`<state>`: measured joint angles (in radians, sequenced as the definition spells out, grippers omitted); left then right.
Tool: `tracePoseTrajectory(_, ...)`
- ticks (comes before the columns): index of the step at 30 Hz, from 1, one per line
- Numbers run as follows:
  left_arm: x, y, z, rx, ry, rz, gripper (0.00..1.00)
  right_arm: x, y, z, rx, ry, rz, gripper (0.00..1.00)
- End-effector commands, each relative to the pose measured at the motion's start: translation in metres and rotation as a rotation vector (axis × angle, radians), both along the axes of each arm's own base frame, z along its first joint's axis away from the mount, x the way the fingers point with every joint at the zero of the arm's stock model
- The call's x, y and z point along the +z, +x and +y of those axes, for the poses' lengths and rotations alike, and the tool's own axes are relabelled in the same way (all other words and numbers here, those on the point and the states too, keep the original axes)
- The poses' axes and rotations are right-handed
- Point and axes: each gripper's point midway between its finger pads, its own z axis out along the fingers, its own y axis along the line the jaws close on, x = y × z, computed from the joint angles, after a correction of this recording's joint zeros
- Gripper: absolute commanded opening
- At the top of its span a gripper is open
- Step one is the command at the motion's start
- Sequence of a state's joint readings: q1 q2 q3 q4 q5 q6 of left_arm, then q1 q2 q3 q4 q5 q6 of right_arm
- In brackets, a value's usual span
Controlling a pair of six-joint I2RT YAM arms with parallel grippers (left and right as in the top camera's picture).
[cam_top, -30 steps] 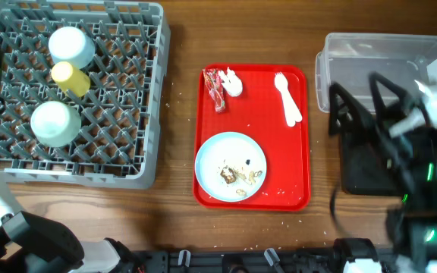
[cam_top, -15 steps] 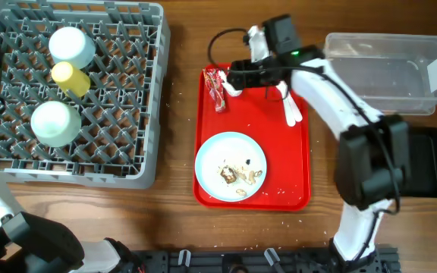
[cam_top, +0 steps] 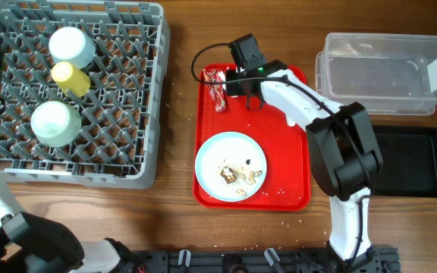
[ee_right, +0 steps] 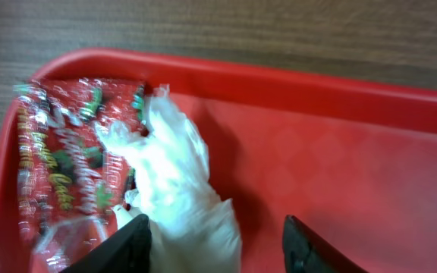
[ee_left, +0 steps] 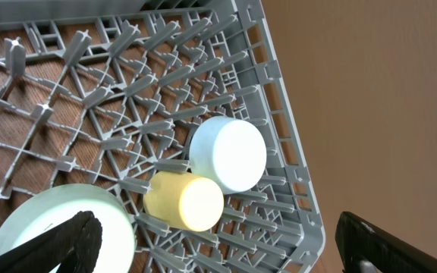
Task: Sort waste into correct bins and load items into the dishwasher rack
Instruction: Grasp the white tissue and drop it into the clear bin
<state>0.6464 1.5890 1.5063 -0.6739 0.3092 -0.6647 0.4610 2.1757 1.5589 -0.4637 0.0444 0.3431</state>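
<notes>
At left, the left gripper [ee_left: 215, 241] hangs over the rack [ee_left: 281, 98], jaws spread wide, holding nothing. On the red tray [ee_right: 355, 174], the right gripper [ee_right: 218, 239] has its jaws apart astride the white tissue [ee_right: 177, 182], which lies against the wrapper [ee_right: 63, 167].

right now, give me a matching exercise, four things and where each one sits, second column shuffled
1 yellow cup
2 plate
3 tissue
4 black tray

a between the right gripper's fingers
b on the table beside the clear tub
c in the dishwasher rack
d near end of the red tray

Pairs: 1-c, 2-d, 3-a, 4-b
</notes>
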Motion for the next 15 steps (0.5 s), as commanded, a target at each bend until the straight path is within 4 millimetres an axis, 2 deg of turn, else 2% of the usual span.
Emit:
tracePoseTrajectory(1,0.007,-0.001,-0.003,-0.003,0.005,-0.018,1.0,-0.019,-0.01,0.003,-0.006,0.023,0.059,0.57)
tracePoseTrajectory(3,0.007,-0.001,-0.003,-0.003,0.005,-0.017,1.0,-0.013,-0.009,0.002,-0.038,0.039,0.059,0.13)
tracePoseTrajectory(4,0.007,-0.001,-0.003,-0.003,0.005,-0.018,1.0,-0.004,-0.007,0.0,-0.069,0.055,0.049,0.04)
tracePoseTrajectory(5,0.007,-0.001,-0.003,-0.003,0.005,-0.018,1.0,0.011,-0.002,-0.006,-0.11,0.063,0.026,0.04)
tracePoseTrajectory(7,0.007,-0.001,-0.003,-0.003,0.005,-0.018,1.0,0.063,0.011,-0.036,-0.22,0.054,-0.074,0.04)
tracePoseTrajectory(10,0.007,-0.001,-0.003,-0.003,0.005,-0.018,1.0,0.154,0.013,-0.111,-0.435,0.023,-0.239,0.04)
tracePoseTrajectory(11,0.007,-0.001,-0.003,-0.003,0.005,-0.018,1.0,0.179,0.006,-0.149,-0.546,0.02,-0.269,0.04)
tracePoseTrajectory(13,0.007,-0.001,-0.003,-0.003,0.005,-0.018,1.0,0.192,-0.003,-0.188,-0.669,0.025,-0.271,0.04)
tracePoseTrajectory(15,0.007,-0.001,-0.003,-0.003,0.005,-0.017,1.0,0.182,-0.009,-0.235,-0.773,0.024,-0.218,0.04)
